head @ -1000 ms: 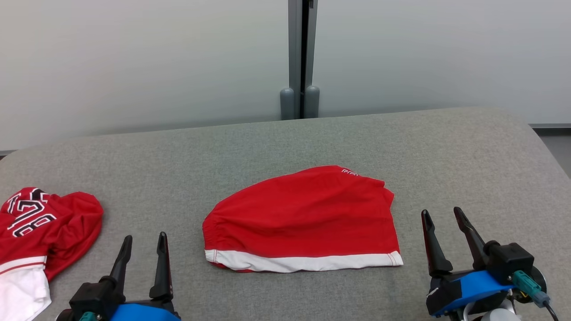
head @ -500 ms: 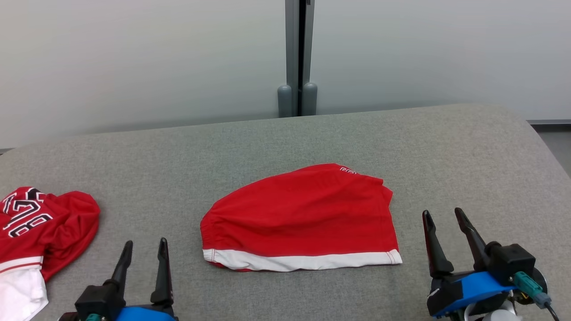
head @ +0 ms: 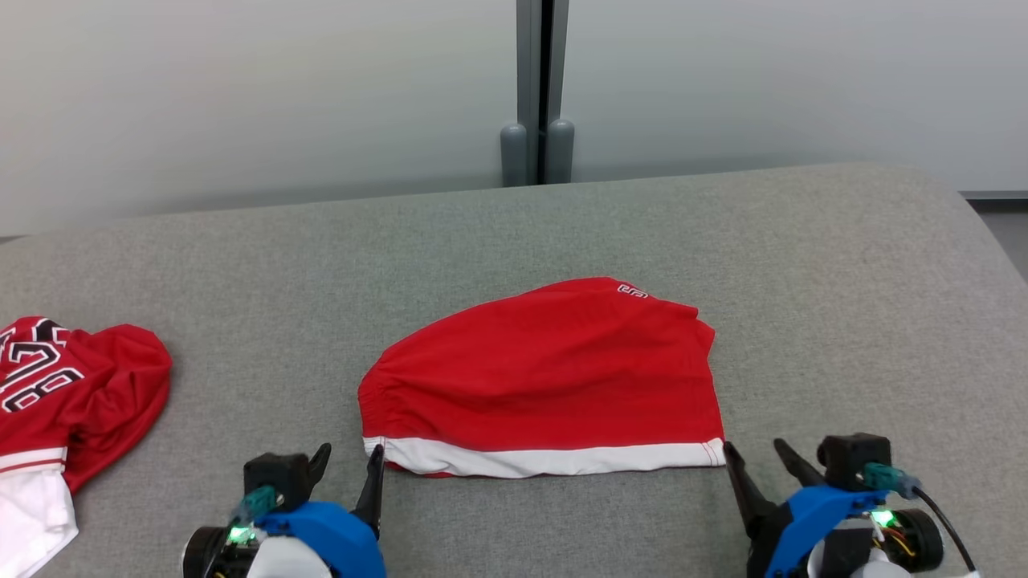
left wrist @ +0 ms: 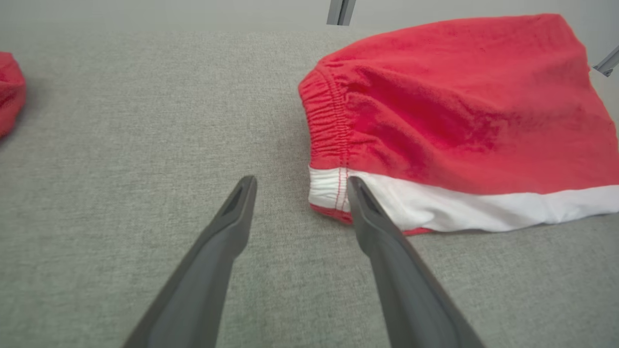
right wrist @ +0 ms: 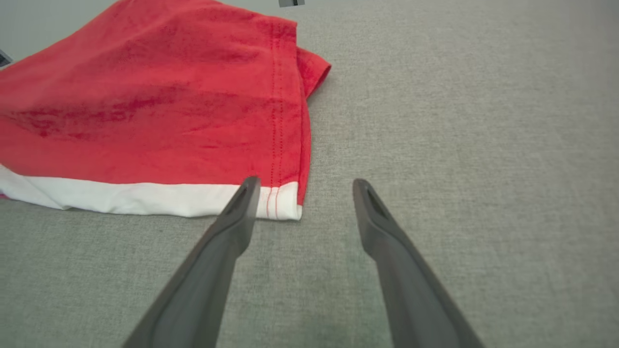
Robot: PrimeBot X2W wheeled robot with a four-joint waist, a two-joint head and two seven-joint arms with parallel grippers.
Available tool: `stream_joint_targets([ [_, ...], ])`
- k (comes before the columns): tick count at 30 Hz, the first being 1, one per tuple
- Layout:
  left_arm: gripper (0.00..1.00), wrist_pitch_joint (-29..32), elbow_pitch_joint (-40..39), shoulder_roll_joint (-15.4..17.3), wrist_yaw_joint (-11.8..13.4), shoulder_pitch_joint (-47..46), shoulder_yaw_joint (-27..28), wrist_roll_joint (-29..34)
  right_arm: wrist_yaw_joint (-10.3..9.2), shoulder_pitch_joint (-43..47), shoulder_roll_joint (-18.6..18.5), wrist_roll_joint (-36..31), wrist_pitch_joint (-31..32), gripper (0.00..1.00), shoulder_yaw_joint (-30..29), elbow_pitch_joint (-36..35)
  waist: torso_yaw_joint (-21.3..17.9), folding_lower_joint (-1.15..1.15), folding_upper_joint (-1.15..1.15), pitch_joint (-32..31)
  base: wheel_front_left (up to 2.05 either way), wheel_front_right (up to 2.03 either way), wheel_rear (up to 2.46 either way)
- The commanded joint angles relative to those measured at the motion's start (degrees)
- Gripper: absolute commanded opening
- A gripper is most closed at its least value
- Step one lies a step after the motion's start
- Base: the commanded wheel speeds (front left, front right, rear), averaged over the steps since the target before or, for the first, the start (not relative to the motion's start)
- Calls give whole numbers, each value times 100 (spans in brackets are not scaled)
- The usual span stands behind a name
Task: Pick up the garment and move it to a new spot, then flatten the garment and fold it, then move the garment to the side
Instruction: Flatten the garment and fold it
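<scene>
Red shorts (head: 546, 377) with a white band along the near edge lie folded flat in the middle of the grey surface. My left gripper (head: 349, 464) is open by the shorts' near left corner. In the left wrist view its right finger (left wrist: 367, 212) overlaps the white band of the shorts (left wrist: 459, 111) at the waistband end. My right gripper (head: 755, 457) is open at the near right corner. In the right wrist view its left finger (right wrist: 244, 203) overlaps the white corner of the shorts (right wrist: 159, 111). Neither gripper holds cloth.
A crumpled red and white jersey (head: 56, 401) with black numbers lies at the left edge of the grey padded table (head: 843, 281). A pale partition wall with a grey post (head: 538, 88) stands behind the table. The table's edge curves away at the far right corner.
Both grippers have swung inward and lower, from standing wide of the shorts to the two near corners. The head camera has tipped slightly, shifting the scene.
</scene>
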Motion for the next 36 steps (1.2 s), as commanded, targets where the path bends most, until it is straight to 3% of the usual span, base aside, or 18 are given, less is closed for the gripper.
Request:
stream_joint_targets([
  [1, 100, 92, 100, -13, -14, -134, -22, -16, 3, -94, -23, 45, 64, 100, 35, 68, 23, -1, 0, 40, 0, 0, 0],
  [7, 100, 390, 560, -81, 59, -545, -174, -20, 3, -424, -24, -16, 382, 100, 179, 462, 62, -1, 0, 189, 0, 0, 0],
  [24, 100, 564, 1179, -150, -11, -1091, -572, -203, 2, -850, -23, 7, 560, 100, 446, 1043, 78, -1, 0, 433, 0, 0, 0],
  [25, 100, 659, 1232, -157, -9, -1096, -582, -264, 2, -880, -23, -40, 530, 91, 439, 1060, 73, -1, 0, 444, 0, 0, 0],
  [26, 54, 763, 1267, -162, -17, -1098, -629, -290, 2, -905, -23, -53, 513, 42, 436, 1074, 69, -1, 0, 452, 0, 0, 0],
  [27, 43, 777, 1260, -173, -22, -1099, -681, -312, 3, -919, -23, -78, 485, 27, 432, 1085, 67, -1, 0, 456, 0, 0, 0],
  [28, 0, 739, 1232, -178, -25, -1102, -701, -351, 3, -926, -23, -104, 428, 0, 417, 1074, 66, -1, 0, 456, 0, 0, 0],
  [36, 0, 329, 774, -182, -37, -997, -695, -593, 2, -856, -24, -27, 18, 0, 258, 767, 50, -1, 0, 321, 0, 0, 0],
])
